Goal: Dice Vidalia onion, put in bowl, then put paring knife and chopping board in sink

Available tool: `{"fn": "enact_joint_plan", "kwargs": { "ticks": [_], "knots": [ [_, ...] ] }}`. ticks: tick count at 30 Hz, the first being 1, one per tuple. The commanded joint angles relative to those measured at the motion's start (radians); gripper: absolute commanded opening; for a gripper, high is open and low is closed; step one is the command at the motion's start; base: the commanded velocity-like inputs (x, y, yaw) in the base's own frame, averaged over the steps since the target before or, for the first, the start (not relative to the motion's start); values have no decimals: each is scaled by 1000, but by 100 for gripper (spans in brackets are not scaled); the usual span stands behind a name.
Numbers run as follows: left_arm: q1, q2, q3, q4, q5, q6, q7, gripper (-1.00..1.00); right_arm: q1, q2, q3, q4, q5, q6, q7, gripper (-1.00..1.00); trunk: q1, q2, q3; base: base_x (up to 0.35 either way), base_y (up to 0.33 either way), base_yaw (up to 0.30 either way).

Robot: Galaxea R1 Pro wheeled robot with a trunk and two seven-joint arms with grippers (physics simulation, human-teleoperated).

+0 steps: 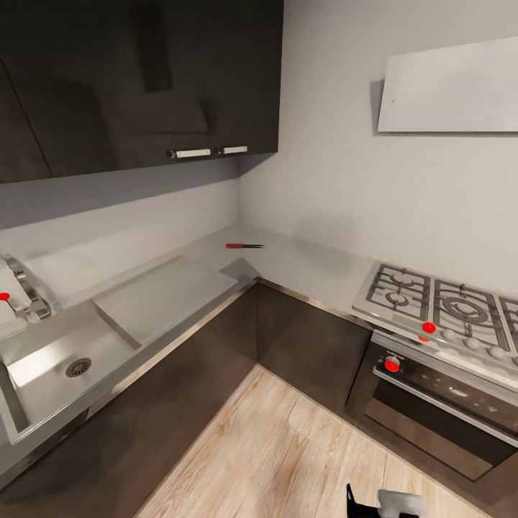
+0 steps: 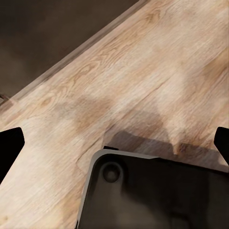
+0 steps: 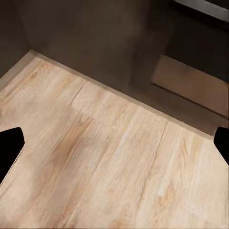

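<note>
Wood plank floor (image 1: 288, 446) lies nearest. Both sets of fingers are spread, holding nothing. Sink (image 1: 43, 374) basin shows no onion; a red-handled knife (image 1: 243, 246) rests on the corner counter (image 1: 302, 262). Risk: reaching from this distance would fall short.

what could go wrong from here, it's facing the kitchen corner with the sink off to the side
1. The sink basin looks bare around its drain in the head view, with part of it cut off, so the onion search may stall.
2. The paring knife lies deep in the countertop corner, probably a long reach.
3. Both wrist views face the wood floor, so the arms hang low and could clip the counter edge when raised.
</note>
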Motion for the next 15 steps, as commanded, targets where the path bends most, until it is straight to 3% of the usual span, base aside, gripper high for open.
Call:
{"fn": "enact_joint_plan", "kwargs": {
  "ticks": [1, 4, 6, 7, 11, 15],
  "knots": [
    [0, -1, 4, -1, -2, -1, -6, 100, -13, 1, 28, -39, 10, 42, -40, 100, 1, -2, -2, 0, 0, 0],
    [0, 0, 3, 0, -2, -1, -6, 100, -65, 9, 76, -93, 10, 125, -104, 100, 1, -2, -2, 0, 0, 0],
    [0, 0, -7, 4, -2, -1, -7, 100, -152, 33, 119, -117, 10, 230, -140, 100, 1, -2, -2, 0, 0, 0],
    [0, 0, -19, 6, -3, -1, -7, 100, -226, 60, 140, -124, 9, 310, -152, 100, 1, -2, -2, 0, 0, 0],
    [0, 0, -29, 9, -3, -1, -7, 100, -368, 64, 158, -131, 9, 437, -166, 100, 1, -2, -2, 0, 0, 0],
    [0, 0, -33, 9, -3, -1, -7, 100, -589, 64, 165, -129, 7, 592, -207, 100, 1, -2, -2, 0, 0, 0]
  ]
}}
